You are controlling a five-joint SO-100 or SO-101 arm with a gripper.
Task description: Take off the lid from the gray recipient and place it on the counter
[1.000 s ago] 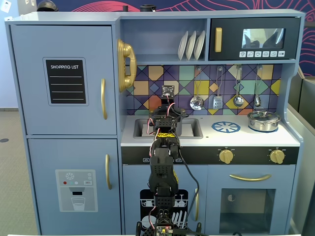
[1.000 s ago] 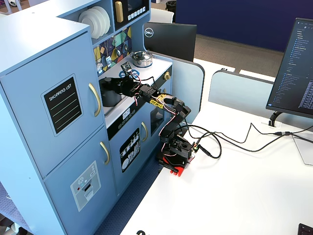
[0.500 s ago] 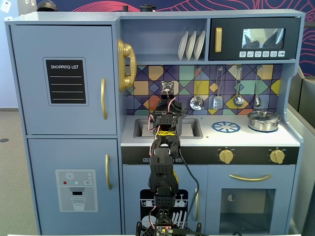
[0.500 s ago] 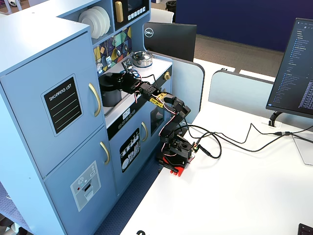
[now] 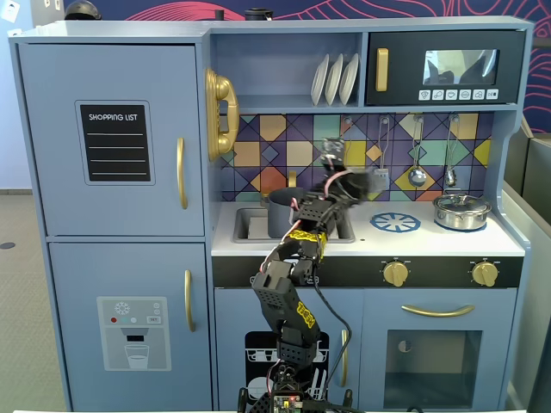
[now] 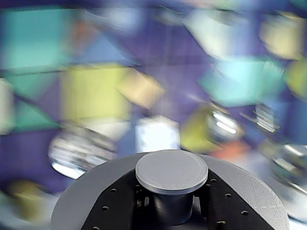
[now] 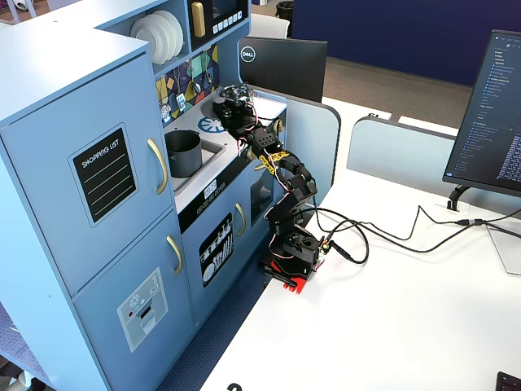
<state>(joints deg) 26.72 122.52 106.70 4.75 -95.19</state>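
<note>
Holding the lid (image 6: 171, 172) by its knob, the claw (image 5: 355, 182) sits raised above the tabletop (image 5: 448, 241), fingers pinched on the knob's stem w/ the lid's flat disc spreading out behind it in the wrist view. In that view the knob top fills the lower centre, black claw plates w/ small holes either side of the stem; background is motion-blurred tile colours, nothing sharp.

In a fixed view the claw is blurred in front of the coloured backsplash (image 5: 275, 142), so the lid can't be made out there. Pot (image 5: 283, 212) stands open in the sink (image 5: 248, 225), below and left of the claw in that view, close beside it, no lid on top. In another fixed view the pot (image 7: 183, 152) is also open, and the claw (image 7: 234, 98) is over the right part of the tabletop (image 7: 203, 183), near the blue burner print (image 7: 213, 125).

Burner print (image 5: 395, 222) lies below and just right of the claw in the front-on fixed view. Shiny steel pot (image 5: 461, 211) w/ its own lid sits further right, apart from the claw. Utensils (image 5: 417, 172) hang on the backsplash beside and right of the claw. Arm (image 5: 288, 292) rises from its base at the cabinet front and bends up toward the claw.
</note>
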